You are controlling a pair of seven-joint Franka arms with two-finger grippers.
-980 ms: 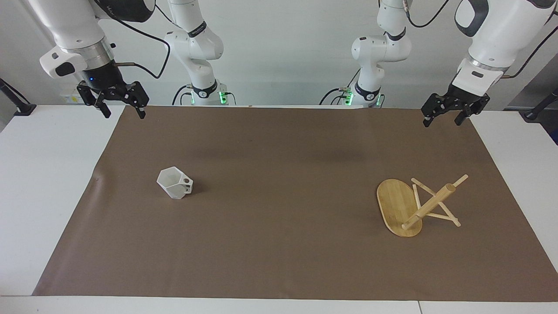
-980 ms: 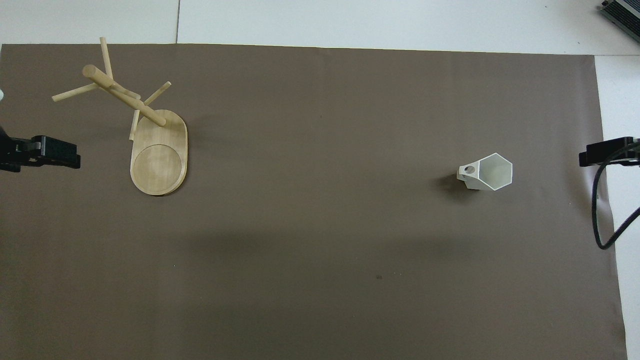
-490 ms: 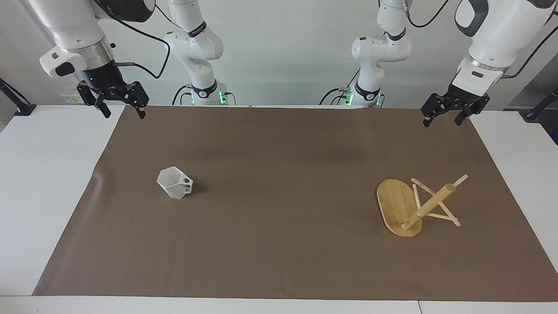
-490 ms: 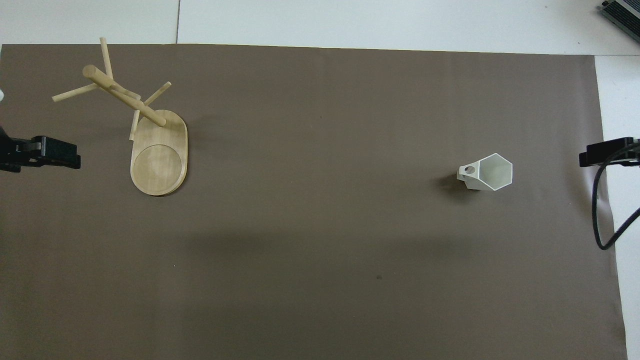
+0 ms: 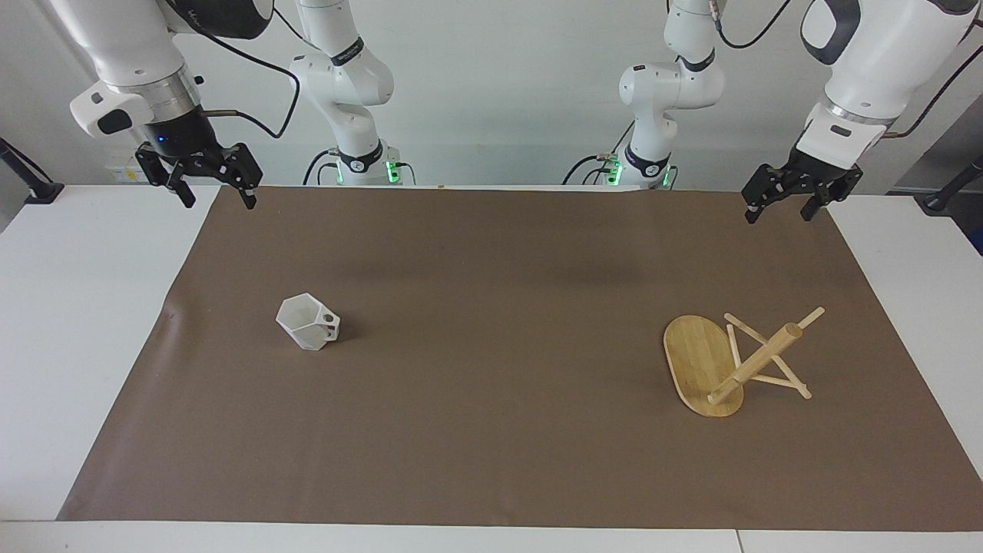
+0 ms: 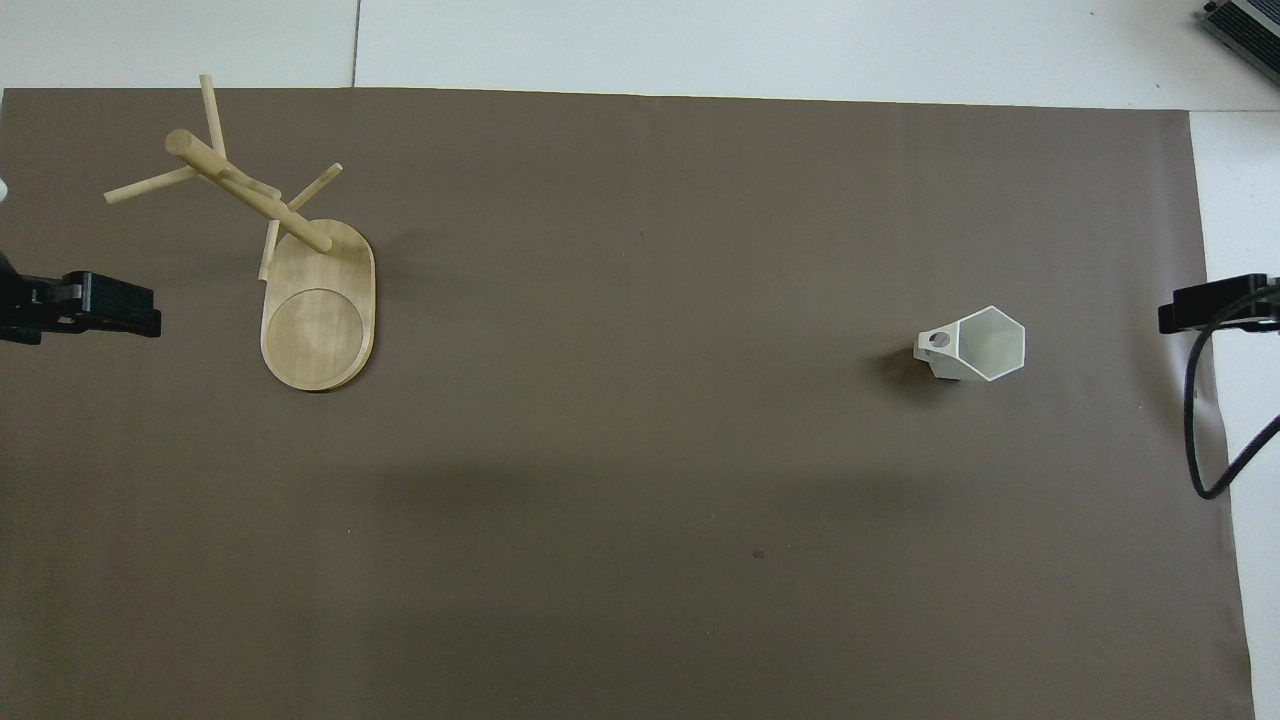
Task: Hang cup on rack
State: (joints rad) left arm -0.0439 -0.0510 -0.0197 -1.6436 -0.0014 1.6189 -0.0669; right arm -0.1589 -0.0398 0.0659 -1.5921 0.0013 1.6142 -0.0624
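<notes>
Both jaws open above mat (image 5: 491,430); cup (image 5: 308,322), rack (image 5: 718,365) well apart.

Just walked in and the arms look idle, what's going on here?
Nothing is being handled yet. The cup stands on the brown mat toward the right arm's end, and the rack stands toward the left arm's end. The left gripper and right gripper wait open and empty over the mat's left and right sides.
</notes>
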